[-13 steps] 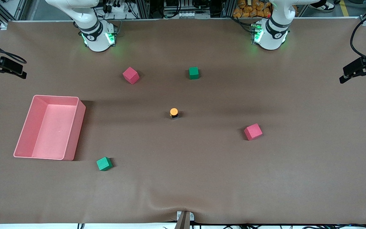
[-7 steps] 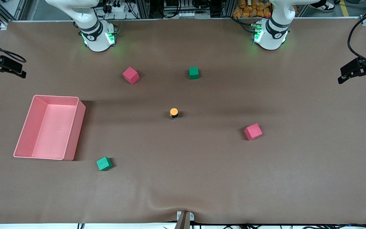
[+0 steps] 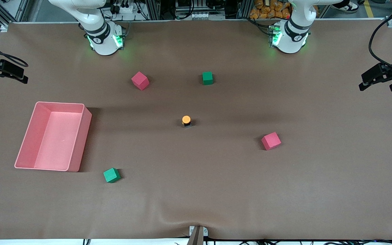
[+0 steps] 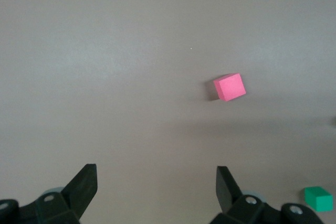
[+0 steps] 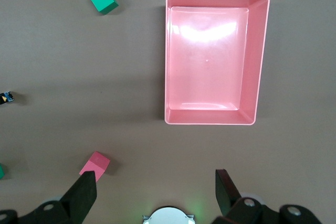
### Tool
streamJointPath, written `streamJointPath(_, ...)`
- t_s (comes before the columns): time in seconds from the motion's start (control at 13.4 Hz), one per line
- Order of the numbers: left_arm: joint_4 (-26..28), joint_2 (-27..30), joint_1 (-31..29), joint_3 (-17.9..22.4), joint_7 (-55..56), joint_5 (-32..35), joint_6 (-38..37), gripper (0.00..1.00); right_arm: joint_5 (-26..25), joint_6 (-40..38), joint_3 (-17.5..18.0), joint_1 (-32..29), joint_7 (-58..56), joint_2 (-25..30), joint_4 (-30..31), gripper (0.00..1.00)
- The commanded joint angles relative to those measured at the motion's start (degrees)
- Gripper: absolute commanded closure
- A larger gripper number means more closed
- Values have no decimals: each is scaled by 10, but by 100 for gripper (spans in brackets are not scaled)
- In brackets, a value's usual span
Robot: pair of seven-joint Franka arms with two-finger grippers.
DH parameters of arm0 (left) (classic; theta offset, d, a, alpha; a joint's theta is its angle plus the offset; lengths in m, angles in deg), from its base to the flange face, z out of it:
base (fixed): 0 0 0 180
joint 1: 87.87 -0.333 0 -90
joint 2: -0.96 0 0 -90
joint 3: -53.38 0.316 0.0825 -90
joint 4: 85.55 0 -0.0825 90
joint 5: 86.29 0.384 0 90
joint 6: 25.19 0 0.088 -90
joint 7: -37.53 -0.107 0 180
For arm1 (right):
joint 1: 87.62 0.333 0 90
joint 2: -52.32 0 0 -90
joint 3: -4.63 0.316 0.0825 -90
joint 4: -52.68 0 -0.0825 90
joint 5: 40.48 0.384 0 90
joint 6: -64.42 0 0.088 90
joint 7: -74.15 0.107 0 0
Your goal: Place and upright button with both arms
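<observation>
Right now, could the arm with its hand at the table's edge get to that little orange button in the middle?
Probably yes. The button stands alone on bare table, apart from the cubes. The left gripper is open and empty over the table's end, so nothing visible blocks it; whether it stretches that far is a guess.

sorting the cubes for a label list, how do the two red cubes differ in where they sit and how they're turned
The red cube by the right arm's base lies farther from the front camera; the red cube toward the left arm's end lies nearer to it.
The first has the green cube beside it; the second stands alone, nearer to the button.
Each sits turned at its own angle.
Both are pinkish red, look alike in size, and rest on the table.
</observation>
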Motion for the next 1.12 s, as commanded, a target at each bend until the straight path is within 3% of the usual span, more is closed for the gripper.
streamJointPath(0.0, -13, -6, 0, -2, 20, 11, -8, 0, 5, -1, -2, 1, -4, 9, 7, 0)
streamJointPath(0.6, -13, -5, 0, -15, 12, 39, -13, 0, 5, 0, -2, 1, -4, 9, 10, 0)
streamJointPath(1.05, -24, -39, 3, -16, 6, 42, -13, 0, 5, -1, -2, 1, -4, 9, 11, 0)
